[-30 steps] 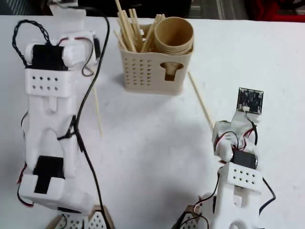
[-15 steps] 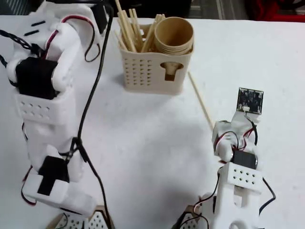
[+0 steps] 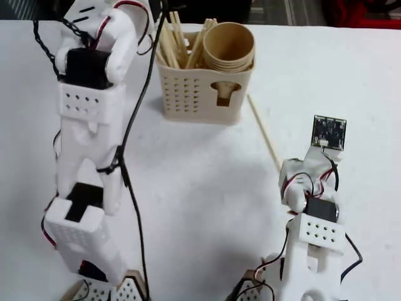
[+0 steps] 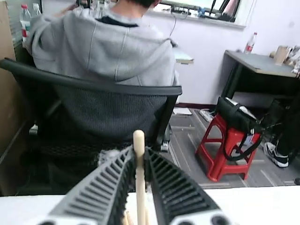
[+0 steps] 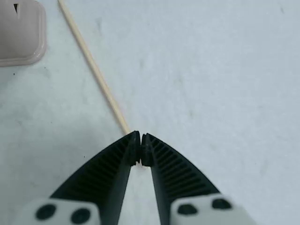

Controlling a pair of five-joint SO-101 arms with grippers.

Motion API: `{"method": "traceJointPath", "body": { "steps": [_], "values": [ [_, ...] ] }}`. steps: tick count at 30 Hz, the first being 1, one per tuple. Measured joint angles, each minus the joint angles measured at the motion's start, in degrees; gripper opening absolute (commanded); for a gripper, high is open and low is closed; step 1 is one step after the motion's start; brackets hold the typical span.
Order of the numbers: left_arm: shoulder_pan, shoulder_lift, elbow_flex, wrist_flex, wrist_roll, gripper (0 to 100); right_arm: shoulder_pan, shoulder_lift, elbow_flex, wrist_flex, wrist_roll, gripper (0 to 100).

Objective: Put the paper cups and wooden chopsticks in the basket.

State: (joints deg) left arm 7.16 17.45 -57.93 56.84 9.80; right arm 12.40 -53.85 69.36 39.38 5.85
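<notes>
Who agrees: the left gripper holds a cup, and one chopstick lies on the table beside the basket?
Wrong: the left gripper holds a chopstick, not a cup, as the left wrist view shows. A second chopstick does lie on the table beside the basket.

No legible lettering, numbers or signs are showing on the basket (image 3: 188, 94), paper cups (image 3: 229, 47) or table (image 3: 207, 188).

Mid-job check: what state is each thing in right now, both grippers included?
Basket: upright, loaded.
Paper cups: stacked inside it.
Bundled chopsticks: standing in it, leaning.
Loose chopstick: flat on the table, beside it.
Held chopstick: upright, clamped.
Left gripper: jaws shut on it.
Right gripper: jaws shut, tips at the loose one's end.
</notes>
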Motion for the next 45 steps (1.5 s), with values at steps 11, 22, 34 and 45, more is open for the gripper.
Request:
{"method": "traceJointPath", "body": {
  "steps": [11, 22, 34, 45],
  "values": [
    [0.0, 0.44, -0.97, 10.55, -1.05, 20, 0.0, 0.0, 0.0, 0.0, 0.0, 2.3],
    [0.0, -8.88, -8.88, 37.71, -16.09, 12, 0.0, 0.0, -0.53, 1.49, 3.96, 6.3],
    [-1.67, -23.74, -1.67, 45.45, -18.81, 12, -8.09, 1.58, -8.18, 14.15, 9.32, 10.9],
    [-6.07, -43.69, 30.86, 45.19, -18.81, 12, -7.82, 32.18, -24.53, 17.85, 15.38, 10.9]
  ]
}}
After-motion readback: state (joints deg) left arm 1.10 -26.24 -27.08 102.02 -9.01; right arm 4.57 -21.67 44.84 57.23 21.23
